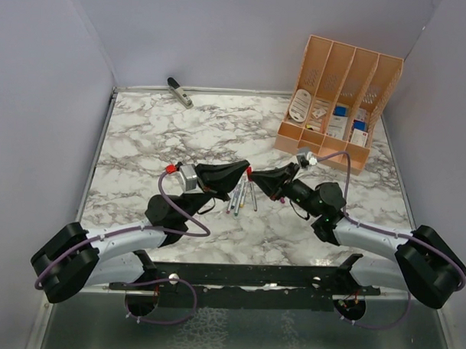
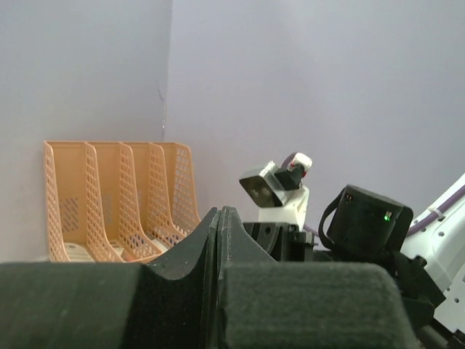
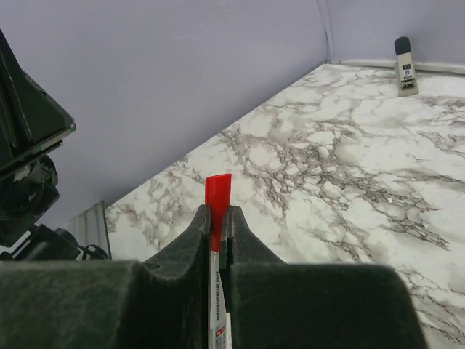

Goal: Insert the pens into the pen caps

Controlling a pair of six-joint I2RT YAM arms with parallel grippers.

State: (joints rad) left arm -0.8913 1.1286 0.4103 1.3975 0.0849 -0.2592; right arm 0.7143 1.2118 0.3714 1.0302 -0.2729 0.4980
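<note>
My right gripper [image 3: 218, 211] is shut on a thin white pen [image 3: 216, 305]. Its red cap [image 3: 217, 195] sticks out past the fingertips. In the top view the right gripper [image 1: 256, 177] and the left gripper [image 1: 243, 172] meet tip to tip above the middle of the table, with the red cap [image 1: 249, 172] between them. My left gripper [image 2: 219, 212] is shut, its jaws pressed together with nothing showing between them. Several more pens [image 1: 244, 196] lie side by side on the marble just below the fingertips. A loose cap is visible just right of these pens.
An orange file organizer [image 1: 339, 102] with small items stands at the back right and also shows in the left wrist view [image 2: 116, 203]. A thick grey clip-like tool [image 1: 179, 92] lies at the back left by the wall and also shows in the right wrist view [image 3: 405, 67]. Purple walls enclose the table.
</note>
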